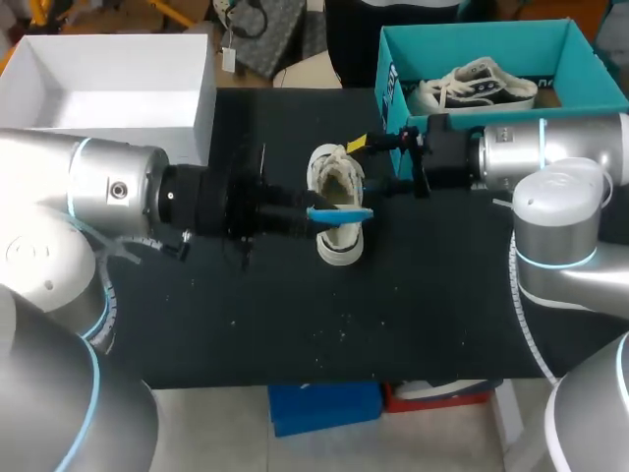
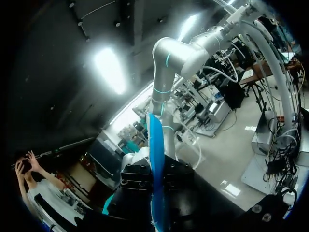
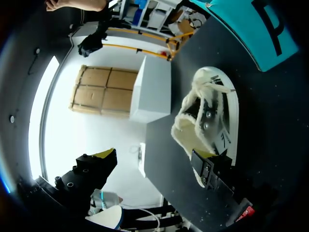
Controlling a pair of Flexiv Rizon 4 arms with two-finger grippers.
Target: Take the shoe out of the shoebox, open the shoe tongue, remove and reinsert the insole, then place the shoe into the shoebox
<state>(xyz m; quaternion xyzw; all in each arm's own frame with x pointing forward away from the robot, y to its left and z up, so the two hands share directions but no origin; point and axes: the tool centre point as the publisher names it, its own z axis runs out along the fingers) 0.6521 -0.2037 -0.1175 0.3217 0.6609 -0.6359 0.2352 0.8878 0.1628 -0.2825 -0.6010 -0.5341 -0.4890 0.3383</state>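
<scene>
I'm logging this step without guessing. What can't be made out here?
Head view: the insole covers part of the shoe, hiding its inside.
Left wrist view: aimed upward; shows only the insole in the left gripper, no shoe.
Right wrist view: unclear whether a finger of the right gripper touches the shoe.
Head view: the right arm covers the near side of the teal box.

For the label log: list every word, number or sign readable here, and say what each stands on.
Teal shoebox: big black lettering on its outer wall, cut off by the view; no whole word reads.
Shoe: black marks on its side, too blurred to read.
Blue insole: no print shows.
</scene>
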